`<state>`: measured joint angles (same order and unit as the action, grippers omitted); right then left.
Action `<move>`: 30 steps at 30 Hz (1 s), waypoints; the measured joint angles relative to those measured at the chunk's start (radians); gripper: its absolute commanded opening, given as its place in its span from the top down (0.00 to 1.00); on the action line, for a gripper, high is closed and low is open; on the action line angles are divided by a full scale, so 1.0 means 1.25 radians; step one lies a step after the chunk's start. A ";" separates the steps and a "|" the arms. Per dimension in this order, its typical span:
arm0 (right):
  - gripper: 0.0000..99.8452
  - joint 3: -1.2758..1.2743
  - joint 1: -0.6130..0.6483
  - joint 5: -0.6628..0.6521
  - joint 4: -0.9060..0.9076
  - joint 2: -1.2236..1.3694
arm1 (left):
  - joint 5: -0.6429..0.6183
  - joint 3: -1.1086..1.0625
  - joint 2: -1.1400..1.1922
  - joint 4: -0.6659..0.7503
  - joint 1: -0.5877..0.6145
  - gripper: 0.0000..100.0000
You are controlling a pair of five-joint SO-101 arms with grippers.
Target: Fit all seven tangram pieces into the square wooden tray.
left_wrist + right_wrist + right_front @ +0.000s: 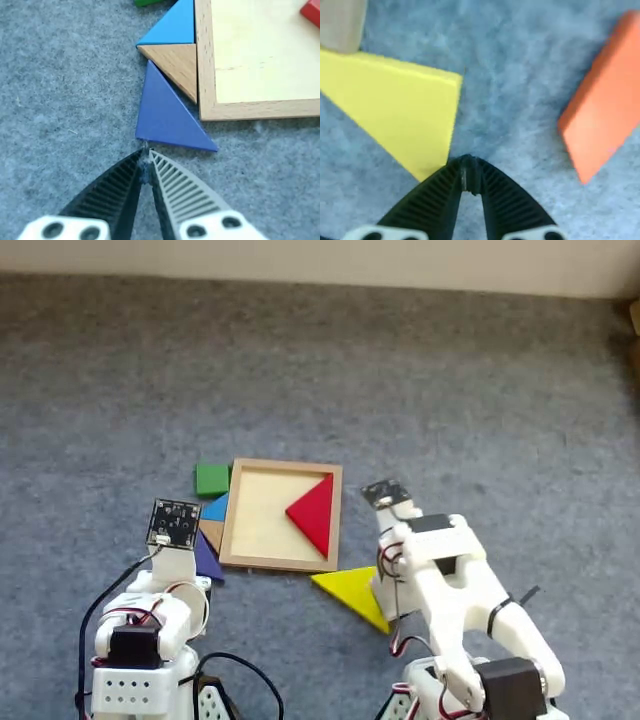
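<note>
The square wooden tray (228, 515) lies mid-table with a red triangle (315, 512) in its right half. Against its left side lie a green square (212, 479), a light blue triangle (172, 27), a tan triangle (175, 65) and a dark blue triangle (167, 117). My left gripper (146, 159) is shut and empty, its tip at a corner of the dark blue triangle. A yellow triangle (395, 107) lies off the tray's near right corner (340, 22). My right gripper (467, 172) is shut and empty beside the yellow triangle's edge. An orange piece (605, 110) lies on the carpet close by.
Everything rests on grey carpet (450, 390). The left arm (172, 530) stands near the tray's near left corner, and the right arm (440, 570) just right of the yellow triangle (355, 592). Open carpet stretches beyond the tray.
</note>
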<state>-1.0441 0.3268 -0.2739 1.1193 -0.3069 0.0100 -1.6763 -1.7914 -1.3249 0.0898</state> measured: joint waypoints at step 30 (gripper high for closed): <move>0.99 -0.011 0.093 -0.001 0.119 -0.395 | 0.000 0.000 0.000 0.000 0.000 0.99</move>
<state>-1.0579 0.4434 -0.2754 1.2681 -0.8009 0.0100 -1.6763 -1.7914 -1.3249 0.0898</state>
